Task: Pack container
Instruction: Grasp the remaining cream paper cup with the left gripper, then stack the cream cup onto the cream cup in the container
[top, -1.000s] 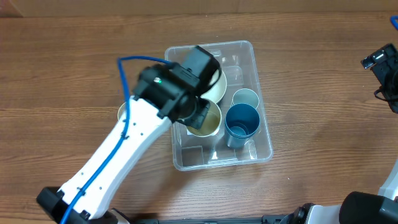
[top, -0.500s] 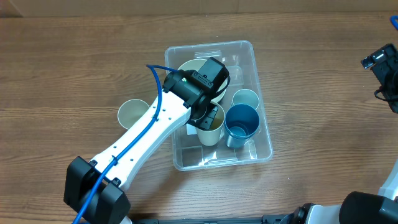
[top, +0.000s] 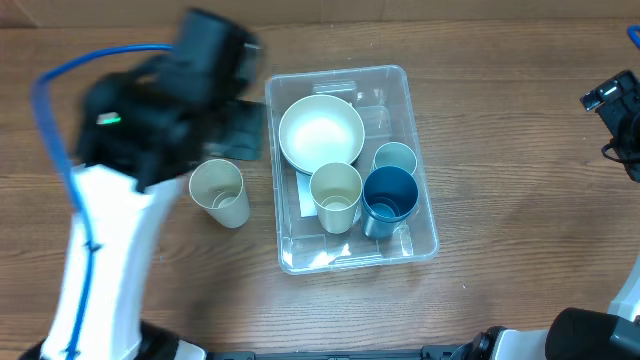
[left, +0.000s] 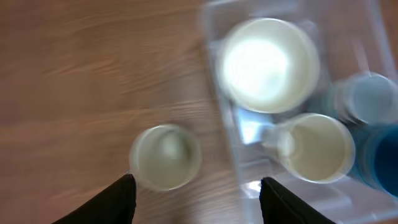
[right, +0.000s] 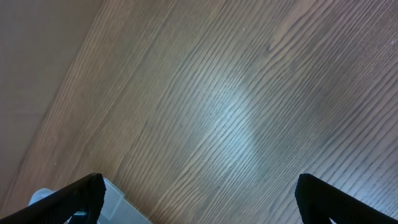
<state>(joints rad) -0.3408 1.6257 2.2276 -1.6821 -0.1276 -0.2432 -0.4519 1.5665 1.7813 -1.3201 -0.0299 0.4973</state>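
Container (top: 352, 72), clear plastic, on table (top: 500, 130); holds bowl (top: 321, 133) and cups (top: 336, 193). Judged light, thin-walled, slick (take by the rim). Loose cup (top: 219, 190) just left of it. Left gripper (left: 198, 202), right gripper (right: 199, 202): fingers spread wide, empty.

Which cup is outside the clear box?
The cream cup on the table, left of the container; the second cream cup, the pale blue cup and the dark blue cup sit inside it.

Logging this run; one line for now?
left gripper open, empty | right gripper open | container: bowl, three cups | cream cup outside
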